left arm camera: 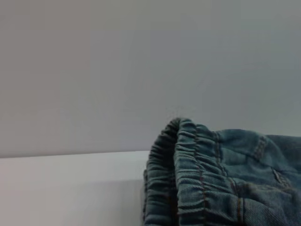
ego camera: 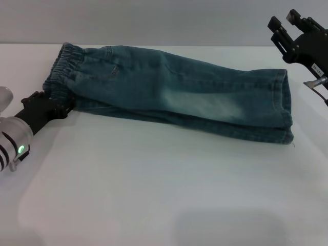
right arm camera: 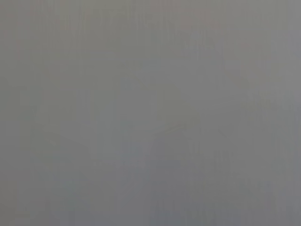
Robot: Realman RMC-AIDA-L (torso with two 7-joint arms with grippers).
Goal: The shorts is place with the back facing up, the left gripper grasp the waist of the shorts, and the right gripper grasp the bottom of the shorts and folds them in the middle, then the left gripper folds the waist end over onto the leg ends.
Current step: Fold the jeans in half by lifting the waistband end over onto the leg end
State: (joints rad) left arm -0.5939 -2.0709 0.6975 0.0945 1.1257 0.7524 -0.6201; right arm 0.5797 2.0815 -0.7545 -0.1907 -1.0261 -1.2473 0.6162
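On white table (ego camera: 154, 184), folded shorts (ego camera: 174, 92), left gripper (ego camera: 51, 108) at waist (ego camera: 60, 77), right gripper (ego camera: 287, 28) raised, spread.

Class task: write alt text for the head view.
Blue-green denim shorts, folded lengthwise, lie on a white table. The left pincer sits at the elastic waist; the right pincer hangs above the leg ends.

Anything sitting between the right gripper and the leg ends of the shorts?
No. In the head view the right gripper is raised above the leg ends; only bare white table and wall show between them.
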